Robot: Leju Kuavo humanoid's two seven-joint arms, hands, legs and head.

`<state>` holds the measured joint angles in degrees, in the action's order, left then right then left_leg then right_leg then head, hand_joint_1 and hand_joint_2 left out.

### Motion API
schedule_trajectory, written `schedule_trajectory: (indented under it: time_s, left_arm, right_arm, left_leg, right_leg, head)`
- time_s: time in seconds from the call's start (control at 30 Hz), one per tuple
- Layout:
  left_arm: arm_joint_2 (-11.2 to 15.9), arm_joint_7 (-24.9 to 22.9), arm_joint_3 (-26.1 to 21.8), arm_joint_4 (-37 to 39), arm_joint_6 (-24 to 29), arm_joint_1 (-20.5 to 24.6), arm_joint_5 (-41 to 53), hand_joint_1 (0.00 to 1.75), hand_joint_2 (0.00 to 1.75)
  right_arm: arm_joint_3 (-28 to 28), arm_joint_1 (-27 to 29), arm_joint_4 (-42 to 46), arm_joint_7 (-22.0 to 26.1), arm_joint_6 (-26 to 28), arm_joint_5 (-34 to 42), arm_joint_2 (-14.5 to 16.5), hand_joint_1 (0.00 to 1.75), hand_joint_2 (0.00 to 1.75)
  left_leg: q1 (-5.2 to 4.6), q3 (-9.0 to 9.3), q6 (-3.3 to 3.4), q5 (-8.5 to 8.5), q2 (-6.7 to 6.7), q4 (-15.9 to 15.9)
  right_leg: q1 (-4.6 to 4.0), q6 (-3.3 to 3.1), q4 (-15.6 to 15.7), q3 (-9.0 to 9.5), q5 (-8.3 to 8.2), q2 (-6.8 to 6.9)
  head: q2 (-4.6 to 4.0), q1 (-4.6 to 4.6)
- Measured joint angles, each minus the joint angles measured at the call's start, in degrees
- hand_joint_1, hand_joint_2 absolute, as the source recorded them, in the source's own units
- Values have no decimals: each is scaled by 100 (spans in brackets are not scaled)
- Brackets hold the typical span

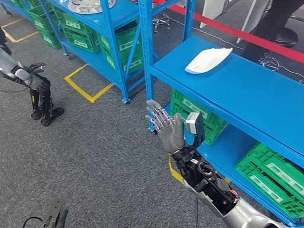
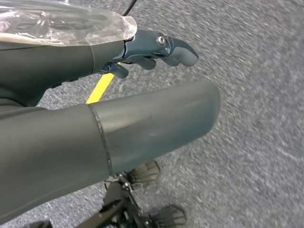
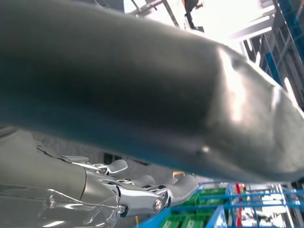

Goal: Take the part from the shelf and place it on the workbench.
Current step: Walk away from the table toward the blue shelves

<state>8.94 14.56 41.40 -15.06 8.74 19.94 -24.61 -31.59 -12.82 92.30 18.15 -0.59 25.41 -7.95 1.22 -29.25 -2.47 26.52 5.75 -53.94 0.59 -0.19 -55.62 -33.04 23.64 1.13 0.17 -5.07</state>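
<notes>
One white part (image 1: 208, 60) on the top deck of the near blue shelf (image 1: 251, 99) — flat, leaf-shaped, lying alone on the blue surface. Three green crates visible under that deck: one (image 1: 195, 116) just behind the right hand, two more (image 1: 276, 175) lower right. Second blue shelf (image 1: 107, 28) further back, more green crates (image 1: 77, 33) stacked on its lower levels, a shiny flat piece (image 1: 90, 4) on its top deck. Yellow floor tape (image 1: 86, 90) on grey carpet between the shelves. Red barrier line (image 1: 247, 35) strung above floor behind, person's dark leg and shoe (image 1: 276, 28) top right.

Right hand (image 1: 166, 126) raised in front of the near shelf's corner post (image 1: 147, 61), palm open, fingers spread, holding nothing — part up and to the right of it, well apart, on the deck above hand level. Left hand (image 1: 41, 92) at bottom left edge, hanging over carpet, mostly out of view, empty. In left wrist view thumb (image 2: 154, 123) and dark fingers (image 2: 161, 47) extended over carpet.
</notes>
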Motion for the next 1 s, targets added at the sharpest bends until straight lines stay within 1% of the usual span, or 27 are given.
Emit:
schedule_trajectory:
  time_s: [0.03,0.1,0.13,0.17,0.2,0.23,0.27,0.3,0.33,0.4,0.43,0.47,0.5,0.53,0.57,0.6,0.63,0.67,0.7,0.73,0.77,0.8,0.83,0.87,0.9,0.93,1.0]
  left_arm:
    - [-4,1,0,0,0,6,1,0,0]
    - [-8,2,0,1,0,1,1,0,0]
    - [-4,2,0,1,0,-17,1,0,0]
    - [-3,2,0,2,0,-38,0,0,0]
    - [-2,2,0,2,0,-58,0,0,0]
    - [-1,2,0,2,0,-69,0,0,0]
    - [-2,2,0,2,0,-69,0,0,0]
    - [1,2,0,2,0,-62,0,0,0]
    - [9,2,0,2,0,-54,0,0,0]
    - [28,2,0,2,0,-35,1,0,0]
    - [36,2,0,2,0,-27,1,0,0]
    - [37,2,0,2,0,-18,2,0,0]
    - [29,2,0,2,0,-11,2,0,0]
    - [22,2,0,2,0,-3,2,0,0]
    - [15,2,0,2,0,2,2,0,0]
    - [9,3,0,2,0,2,2,0,0]
    - [10,3,0,2,0,-6,2,0,0]
    - [10,4,0,2,0,-19,2,0,0]
    - [10,4,0,2,0,-31,2,0,0]
    - [8,4,0,2,0,-38,1,0,0]
    - [4,4,0,2,0,-40,0,0,0]
    - [0,4,0,2,1,-40,-1,0,0]
    - [1,4,0,2,2,-39,-2,0,0]
    - [3,5,0,2,4,-39,-4,0,0]
    - [7,7,0,2,6,-39,-5,0,0]
    - [13,9,0,2,9,-41,-6,0,0]
    - [12,11,0,2,10,-41,-7,0,0]
  right_arm:
    - [1,-5,-7,-10,0,-10,4,0,0]
    - [1,-9,-18,-30,0,-31,17,0,0]
    - [0,-7,-28,-39,0,-38,22,0,0]
    - [-1,-2,-39,-44,1,-44,26,0,0]
    - [-1,3,-51,-47,1,-46,27,0,0]
    - [-1,5,-61,-48,1,-47,28,0,0]
    - [-1,7,-66,-49,1,-49,30,0,0]
    - [-1,6,-67,-49,0,-50,32,0,0]
    - [-1,5,-68,-48,0,-51,36,0,0]
    - [-1,4,-72,-48,0,-54,40,0,0]
    - [-1,5,-73,-49,1,-55,40,0,0]
    - [-1,7,-74,-49,1,-56,40,0,0]
    - [2,11,-73,-48,1,-56,40,0,0]
    - [5,11,-73,-46,2,-56,40,0,0]
    - [9,7,-72,-45,2,-56,40,0,0]
    - [11,5,-72,-45,2,-56,40,0,0]
    - [12,3,-75,-45,3,-56,40,0,0]
    - [10,7,-83,-47,3,-56,40,0,0]
    - [9,14,-93,-48,4,-56,40,0,0]
    - [8,19,-104,-49,4,-56,40,0,0]
    - [8,21,-113,-50,4,-56,40,0,0]
    - [8,21,-116,-50,4,-57,40,0,0]
    - [9,20,-117,-50,3,-58,40,0,0]
    - [9,18,-116,-50,2,-60,42,0,0]
    - [10,17,-115,-50,-1,-61,45,0,0]
    - [12,21,-115,-51,-4,-62,49,0,0]
    - [16,34,-116,-52,-10,-64,56,0,0]
  left_leg:
    - [13,-67,-18,112,-124,-160]
    - [11,-423,-13,472,-430,-891]
    - [1,-660,2,636,-499,-1337]
    - [-14,-861,21,719,-527,-1673]
    - [-29,-964,48,681,-540,-1789]
    - [-44,-959,84,541,-554,-1679]
    - [-59,-864,126,339,-585,-1397]
    - [-76,-695,175,106,-671,-991]
    - [-88,-523,225,-58,-799,-602]
    - [-109,-316,268,-197,-960,-134]
    - [-119,-290,272,-185,-957,-73]
    - [-127,-284,268,-190,-896,-56]
    - [-116,-266,279,-204,-829,-23]
    - [-101,-241,291,-220,-769,15]
    - [-86,-218,307,-233,-699,52]
    - [-75,-198,320,-242,-626,80]
    - [-82,-191,330,-238,-561,84]
    - [-85,-190,336,-232,-483,83]
    - [-85,-189,335,-227,-407,81]
    - [-83,-187,329,-219,-333,79]
    - [-78,-181,315,-208,-264,75]
    - [-72,-170,293,-193,-202,65]
    - [-70,-159,263,-173,-144,53]
    - [-82,-157,227,-149,-91,25]
    - [-96,-158,195,-131,-44,2]
    - [-111,-159,168,-122,8,-13]
    - [-114,-150,129,-118,121,-20]
  right_leg:
    - [5,-37,7,2,-10,-56]
    - [1,-91,11,-6,-22,-167]
    - [-12,-114,11,-13,-27,-233]
    - [-27,-129,11,-17,-31,-309]
    - [-43,-138,11,-19,-34,-388]
    - [-57,-144,11,-17,-39,-468]
    - [-68,-147,10,-12,-42,-539]
    - [-72,-148,10,-7,-45,-605]
    - [-83,-143,8,-9,-46,-665]
    - [-77,-112,6,-33,-58,-790]
    - [-68,-84,10,-51,-69,-852]
    - [-52,-54,19,-65,-82,-913]
    - [-46,-27,17,-88,-80,-927]
    - [-58,-2,-43,-126,-33,-825]
    - [-71,21,-205,-206,77,-663]
    - [-74,43,-488,-337,246,-468]
    - [-69,71,-878,-510,449,-293]
    - [-45,101,-1279,-691,621,-215]
    - [-16,132,-1562,-813,709,-180]
    - [12,161,-1656,-844,699,-159]
    - [39,187,-1501,-748,581,-131]
    - [58,206,-1143,-548,398,-71]
    - [56,220,-724,-323,262,60]
    - [39,211,-360,-118,158,182]
    - [20,176,-138,4,116,265]
    - [-6,129,-54,45,128,293]
    - [-21,27,-52,27,107,158]
  head:
    - [0,14]
    - [0,47]
    - [0,55]
    - [0,59]
    - [0,61]
    - [0,60]
    - [0,60]
    - [0,60]
    - [0,59]
    - [0,61]
    - [0,62]
    - [0,64]
    - [0,63]
    - [0,54]
    - [0,36]
    - [0,18]
    - [0,3]
    - [0,-9]
    - [0,-14]
    - [0,-18]
    - [0,-24]
    - [0,-29]
    - [0,-34]
    - [0,-46]
    - [0,-50]
    - [0,-41]
    - [0,-12]
